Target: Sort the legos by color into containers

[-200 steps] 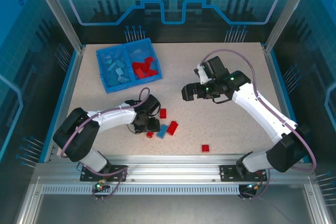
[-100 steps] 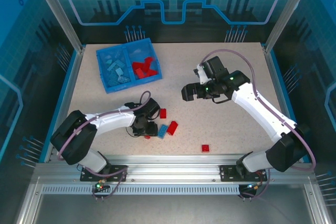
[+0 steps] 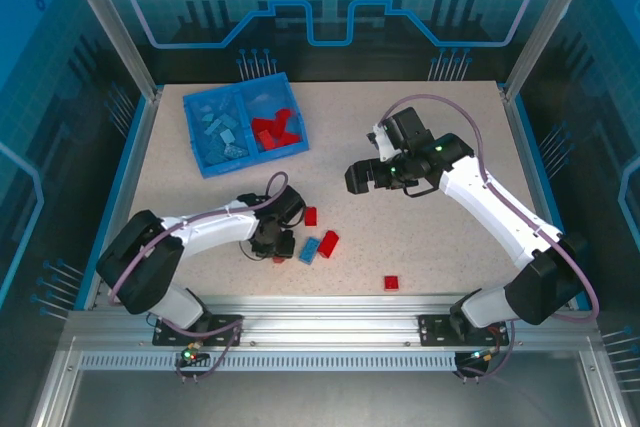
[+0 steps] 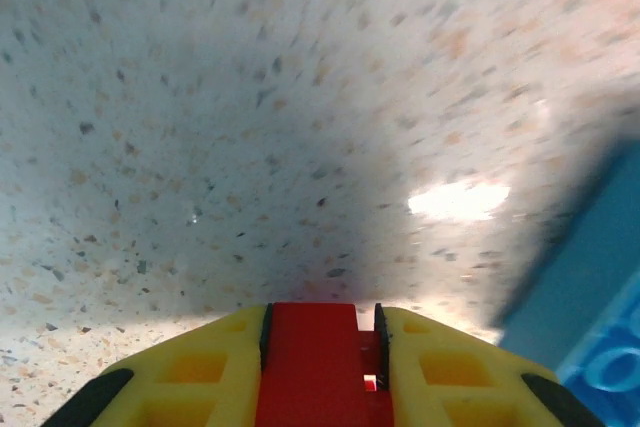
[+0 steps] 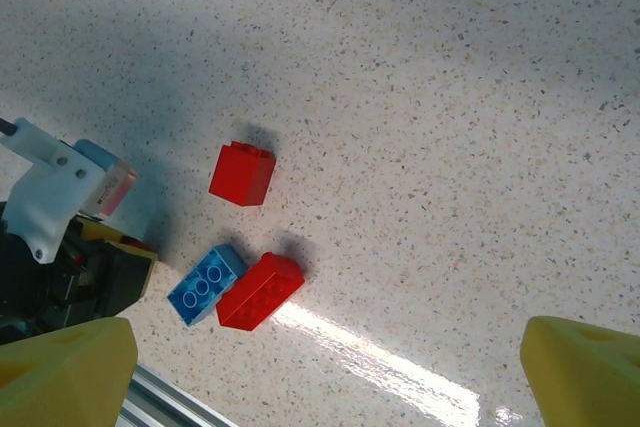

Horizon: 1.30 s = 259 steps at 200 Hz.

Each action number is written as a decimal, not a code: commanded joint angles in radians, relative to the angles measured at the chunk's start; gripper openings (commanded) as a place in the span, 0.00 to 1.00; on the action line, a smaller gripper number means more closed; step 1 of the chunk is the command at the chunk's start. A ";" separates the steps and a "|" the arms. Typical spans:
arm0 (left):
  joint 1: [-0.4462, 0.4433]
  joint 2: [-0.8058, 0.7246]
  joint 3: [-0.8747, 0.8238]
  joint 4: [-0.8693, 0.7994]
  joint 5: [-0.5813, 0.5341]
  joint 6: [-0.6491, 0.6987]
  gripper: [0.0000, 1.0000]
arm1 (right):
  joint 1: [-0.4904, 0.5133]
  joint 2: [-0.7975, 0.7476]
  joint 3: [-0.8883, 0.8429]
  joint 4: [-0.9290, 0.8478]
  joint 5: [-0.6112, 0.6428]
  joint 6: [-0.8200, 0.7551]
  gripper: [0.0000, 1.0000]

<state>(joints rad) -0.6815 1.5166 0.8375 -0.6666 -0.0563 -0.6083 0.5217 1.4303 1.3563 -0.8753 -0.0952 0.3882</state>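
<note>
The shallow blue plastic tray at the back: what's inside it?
The tray holds small light blue plastic bricks in its left compartment, red bricks in its right. Overlapping bricks hide whatever lies beneath them.

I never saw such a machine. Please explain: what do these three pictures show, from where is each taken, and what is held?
These are two robot arms on a table, each with a two-finger gripper. The top picture looks down from above; the other two come from cameras on the wrists. The blue tray holds light blue bricks on its left side and red ones on its right. A blue brick and three red bricks lie loose. The left gripper is closed on another red brick; the right gripper is open and empty.
</note>
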 commanded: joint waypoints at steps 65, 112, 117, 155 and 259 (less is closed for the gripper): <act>0.219 0.101 0.668 -0.111 -0.244 0.159 0.18 | -0.014 -0.051 0.004 -0.004 0.008 0.001 1.00; 0.362 0.473 1.139 -0.117 -0.334 0.230 0.21 | -0.022 -0.078 0.001 -0.014 0.039 0.011 1.00; 0.373 0.509 1.186 -0.127 -0.335 0.230 0.22 | -0.023 -0.083 0.000 -0.016 0.043 0.013 1.00; 0.427 0.765 1.514 -0.221 -0.292 0.234 0.45 | -0.026 -0.127 0.000 -0.025 0.071 0.013 1.00; 0.266 0.346 1.118 -0.264 -0.094 0.092 0.55 | -0.035 -0.132 -0.029 -0.011 0.095 0.009 1.00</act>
<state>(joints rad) -0.2985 2.0933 2.1521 -0.9165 -0.2317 -0.4454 0.5064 1.2907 1.3403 -0.8829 -0.0074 0.3927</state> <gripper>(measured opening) 0.535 0.999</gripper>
